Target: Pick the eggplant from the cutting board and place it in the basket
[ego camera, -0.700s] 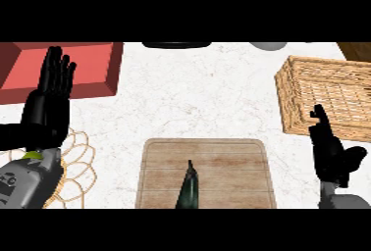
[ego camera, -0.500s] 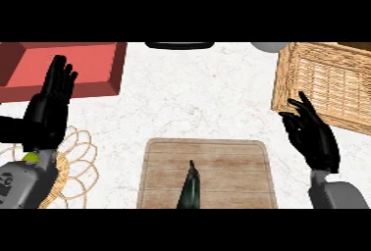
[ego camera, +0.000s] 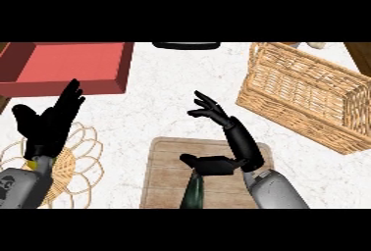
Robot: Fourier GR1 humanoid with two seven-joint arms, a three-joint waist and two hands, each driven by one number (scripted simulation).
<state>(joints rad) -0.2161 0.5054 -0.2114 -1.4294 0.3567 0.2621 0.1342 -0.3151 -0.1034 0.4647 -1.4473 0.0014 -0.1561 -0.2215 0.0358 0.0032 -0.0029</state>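
Two hands show; the left hand (ego camera: pixel 49 125) has turned, fingers up, still at 9 o'clock, thumb now spread out to the left; the eggplant (ego camera: pixel 194 192) still lies on the board (ego camera: pixel 167 169) at 6 o'clock; the right hand (ego camera: pixel 239 142) has swung in from 4 o'clock and hangs over the eggplant's upper end, fingers spread, thumb just above it, holding nothing; the grasp looks next, with the basket (ego camera: pixel 290 115) at 2 o'clock.
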